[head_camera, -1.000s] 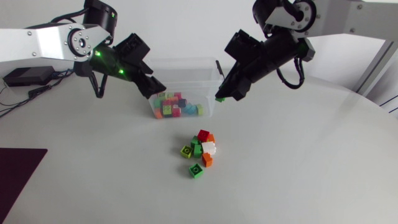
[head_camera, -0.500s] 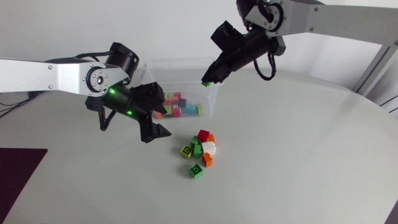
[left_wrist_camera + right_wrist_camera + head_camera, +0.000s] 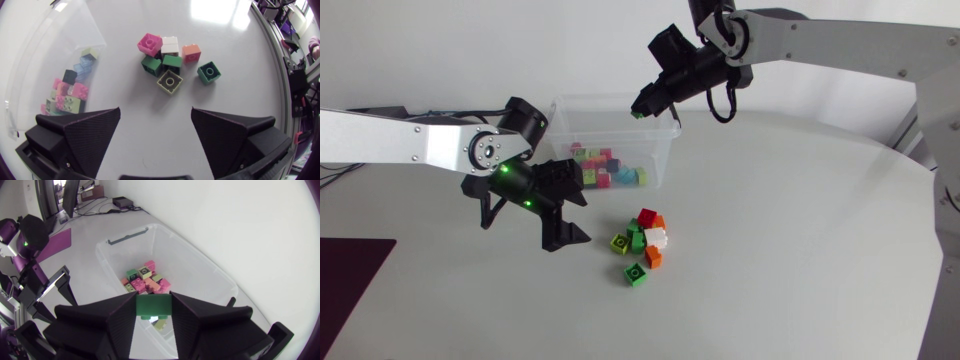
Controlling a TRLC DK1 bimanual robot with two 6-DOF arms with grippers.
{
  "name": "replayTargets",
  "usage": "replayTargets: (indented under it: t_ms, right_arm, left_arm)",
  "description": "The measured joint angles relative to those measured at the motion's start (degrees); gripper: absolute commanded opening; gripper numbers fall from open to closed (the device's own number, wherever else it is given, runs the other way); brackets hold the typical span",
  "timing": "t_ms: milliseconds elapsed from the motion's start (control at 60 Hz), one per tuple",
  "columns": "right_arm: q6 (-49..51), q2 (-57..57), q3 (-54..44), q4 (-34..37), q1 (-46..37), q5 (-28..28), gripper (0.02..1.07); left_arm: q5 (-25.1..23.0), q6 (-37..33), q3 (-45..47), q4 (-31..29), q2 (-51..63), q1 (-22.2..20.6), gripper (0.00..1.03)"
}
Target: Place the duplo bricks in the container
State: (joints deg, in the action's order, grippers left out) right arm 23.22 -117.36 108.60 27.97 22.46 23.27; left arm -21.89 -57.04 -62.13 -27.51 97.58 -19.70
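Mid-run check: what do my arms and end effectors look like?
The left arm and right arm have silver-white links with black joints. The left end effector and right end effector are matte black, each with two broad wedge fingers. Green lights glow on the left wrist; a black cable loops at the right wrist.

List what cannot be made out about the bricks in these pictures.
- Green brick: sides covered by right gripper, right wrist view.
- Stored bricks in container: count unclear; overlapping in head view, wall-blurred in left wrist view.
- Table pile: lower bricks hidden beneath upper ones, head view.
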Motion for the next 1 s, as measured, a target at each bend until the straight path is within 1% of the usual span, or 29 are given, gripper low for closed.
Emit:
replayTargets:
  t_ms: [250, 367, 383, 400, 417, 450, 467, 483, 517, 667, 783, 900, 1000]
  right_arm:
    - [-3.3, -0.4, 0.3, -9.2, 0.2, -1.4, 0.21]
    - [-4.6, -0.7, 0.3, -13.4, 0.7, -3.2, 0.23]
    - [-4.8, -0.8, 0.4, -13.6, 0.7, -3.4, 0.27]
    - [-5.0, -1.0, 0.6, -13.7, 0.8, -3.7, 0.35]
    - [-5.1, -1.2, 0.7, -13.7, 0.9, -4.0, 0.47]
    - [-5.3, -1.6, 1.0, -13.9, 1.0, -4.9, 0.77]
    - [-5.5, -1.9, 1.1, -14.0, 1.1, -5.3, 0.94]
    - [-5.5, -2.1, 1.1, -13.9, 1.1, -5.6, 1.04]
    - [-5.7, -2.4, 1.1, -13.9, 1.2, -5.7, 1.03]
    - [-6.3, -2.7, 1.1, -13.2, 1.4, -6.6, 1.03]
    - [-6.3, -0.4, -0.5, -11.8, 0.9, -6.6, 1.03]
    - [-6.3, 5.9, -6.0, -10.7, -0.8, -6.4, 1.03]
    - [-5.2, 13.1, -12.1, -9.6, -2.9, -3.9, 1.03]
  left_arm:
    - [-0.2, -0.9, 2.7, 0.2, 0.0, 0.0, 0.98]
    - [-0.2, -1.3, 3.7, 0.4, 0.0, 0.0, 0.98]
    - [-0.2, -1.3, 3.7, 0.4, 0.0, 0.0, 0.98]
    - [-0.2, -1.3, 3.7, 0.4, 0.0, 0.0, 0.98]
    - [-0.2, -1.3, 3.7, 0.4, 0.0, 0.0, 0.98]
    - [-0.2, -1.3, 3.7, 0.4, 0.0, -0.1, 0.98]
    - [-0.2, -1.4, 3.7, 0.4, 0.0, -0.2, 0.98]
    - [-0.2, -1.4, 3.7, 0.4, 0.0, -0.2, 0.98]
    - [-0.2, -1.4, 3.7, 0.4, 0.0, -0.3, 0.98]
    - [-0.2, -1.5, 4.0, 0.8, 0.0, -1.6, 0.98]
    - [-0.2, -1.5, 4.0, 1.2, 0.0, -3.2, 0.98]
    - [-0.2, -1.6, 3.9, 2.1, 0.7, -4.5, 0.98]
    - [-0.2, -2.0, 3.6, 2.1, 2.8, -5.6, 0.98]
